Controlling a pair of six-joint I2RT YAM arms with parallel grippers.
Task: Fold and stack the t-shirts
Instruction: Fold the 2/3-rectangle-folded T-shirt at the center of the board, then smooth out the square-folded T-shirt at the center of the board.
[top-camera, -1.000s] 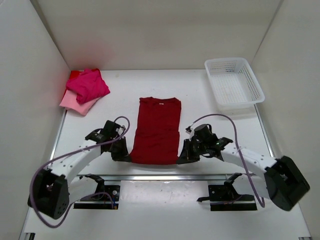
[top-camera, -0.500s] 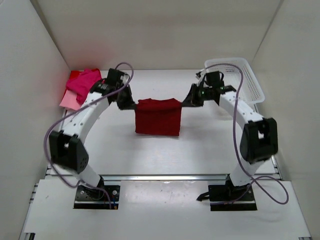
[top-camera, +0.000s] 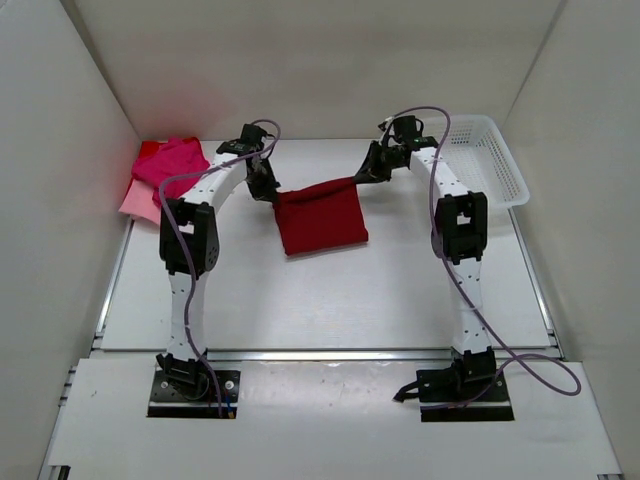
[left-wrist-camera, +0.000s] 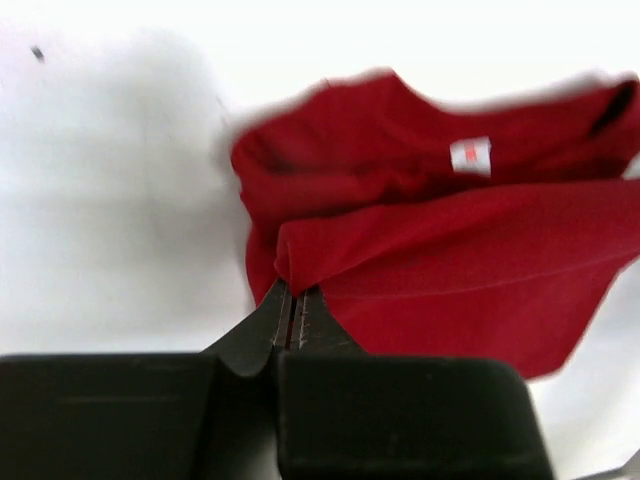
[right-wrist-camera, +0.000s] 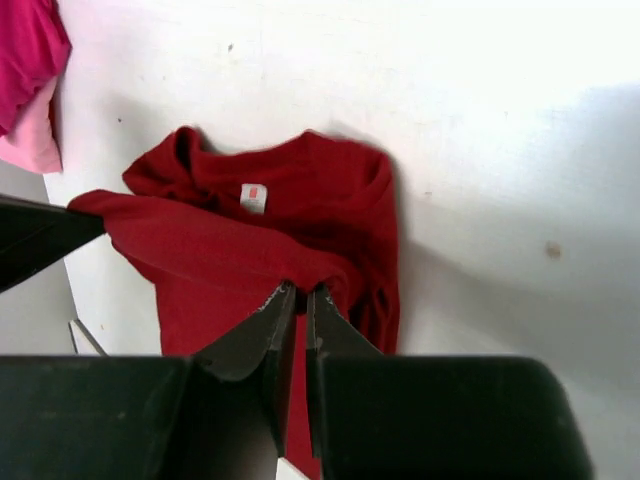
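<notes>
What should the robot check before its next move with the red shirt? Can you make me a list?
1. Left gripper shut on the crimson t-shirt corner: ok.
2. Right gripper shut on the other corner: ok.
3. Held edge down over the collar: not ok, it hangs between the grippers and the label shows.
4. Fold lying straight: not ok, it looks skewed.
5. Pink t-shirts pile apart from the crimson one: ok.
6. Basket out of the way: ok.
</notes>
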